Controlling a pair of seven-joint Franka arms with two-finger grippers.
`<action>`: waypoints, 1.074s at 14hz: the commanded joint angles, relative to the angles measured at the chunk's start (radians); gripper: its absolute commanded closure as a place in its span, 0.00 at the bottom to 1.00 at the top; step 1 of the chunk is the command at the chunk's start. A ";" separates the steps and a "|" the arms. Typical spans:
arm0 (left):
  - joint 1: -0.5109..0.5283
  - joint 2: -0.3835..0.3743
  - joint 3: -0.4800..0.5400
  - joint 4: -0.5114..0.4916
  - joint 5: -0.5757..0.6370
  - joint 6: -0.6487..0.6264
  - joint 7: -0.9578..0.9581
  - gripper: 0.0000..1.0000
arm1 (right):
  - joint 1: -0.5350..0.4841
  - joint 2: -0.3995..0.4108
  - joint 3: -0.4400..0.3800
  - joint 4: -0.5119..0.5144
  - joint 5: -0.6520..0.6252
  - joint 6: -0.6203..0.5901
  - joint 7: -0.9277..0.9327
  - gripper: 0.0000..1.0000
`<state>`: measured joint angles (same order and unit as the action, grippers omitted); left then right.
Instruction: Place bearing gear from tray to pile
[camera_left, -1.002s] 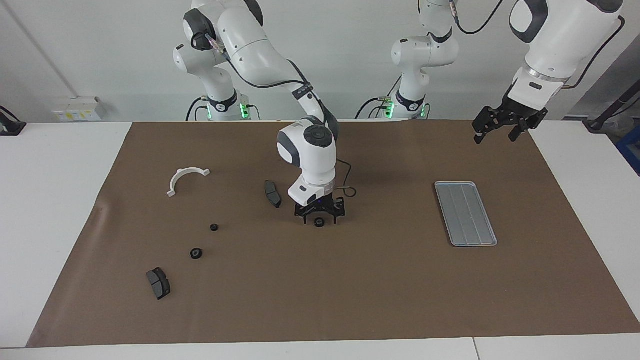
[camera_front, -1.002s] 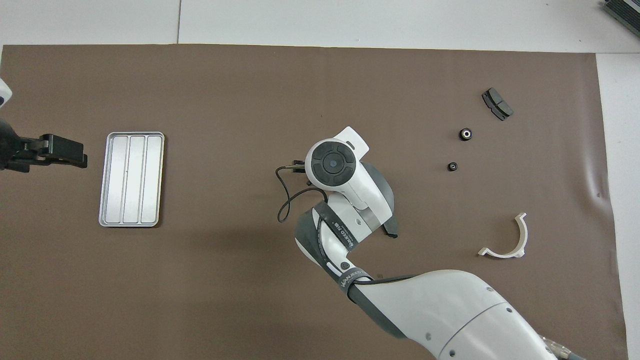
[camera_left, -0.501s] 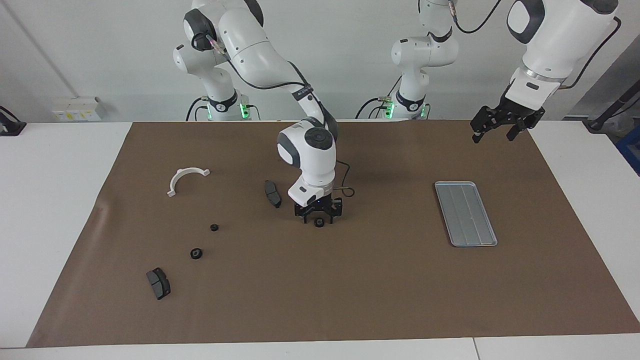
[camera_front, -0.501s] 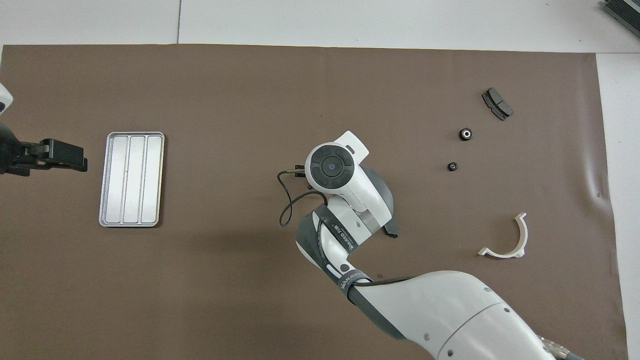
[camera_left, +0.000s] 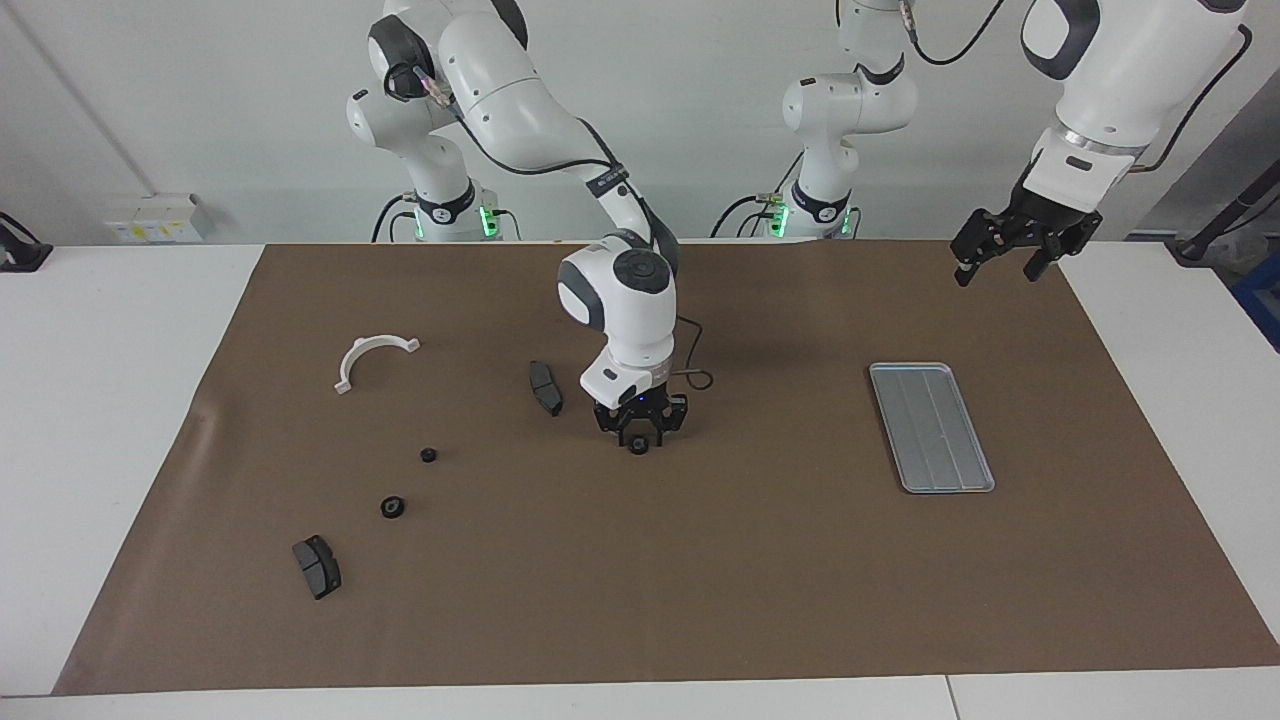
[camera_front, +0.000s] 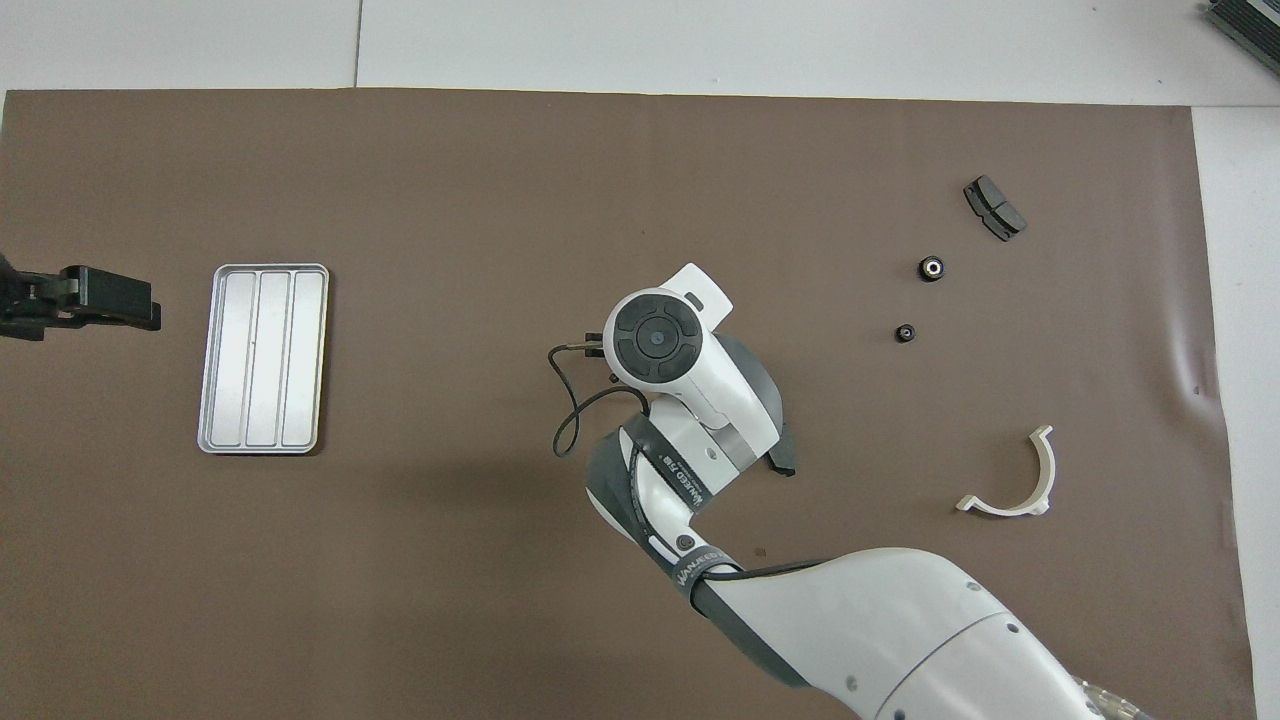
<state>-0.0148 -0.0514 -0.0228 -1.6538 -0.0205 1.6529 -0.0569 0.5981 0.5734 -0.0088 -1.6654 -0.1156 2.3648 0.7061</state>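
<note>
A small black bearing gear (camera_left: 638, 447) lies on the brown mat mid-table. My right gripper (camera_left: 639, 440) is down around it, fingers closing in but still clear of its sides. In the overhead view the right arm's wrist (camera_front: 655, 340) hides both gripper and gear. The silver-grey tray (camera_left: 932, 427) lies empty toward the left arm's end; it also shows in the overhead view (camera_front: 262, 358). My left gripper (camera_left: 995, 272) hangs open and empty in the air, over the mat beside the tray. Two more black gears (camera_left: 428, 455) (camera_left: 392, 507) lie toward the right arm's end.
A dark brake pad (camera_left: 545, 387) lies beside the right gripper. Another pad (camera_left: 317, 566) lies farther from the robots than the two gears. A white curved bracket (camera_left: 372, 358) lies nearer the robots than those gears. A black cable (camera_front: 570, 400) loops from the right wrist.
My right gripper's fingers have drawn in around the gear and its wrist has turned slightly. The left gripper has shifted a little in the air. The gear has not moved.
</note>
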 joint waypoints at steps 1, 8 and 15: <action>0.003 0.010 -0.002 0.028 0.005 -0.002 0.016 0.00 | 0.000 -0.001 0.003 -0.005 -0.010 0.002 0.010 0.90; -0.008 0.139 -0.006 0.195 0.075 -0.079 0.017 0.00 | -0.004 -0.004 0.001 0.016 -0.012 -0.008 0.020 1.00; -0.014 0.116 -0.009 0.141 0.085 -0.036 0.020 0.00 | -0.173 -0.229 -0.011 -0.069 -0.013 -0.196 -0.173 1.00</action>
<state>-0.0204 0.0737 -0.0361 -1.4999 0.0466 1.6143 -0.0417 0.5002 0.4444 -0.0340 -1.6535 -0.1167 2.2007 0.6221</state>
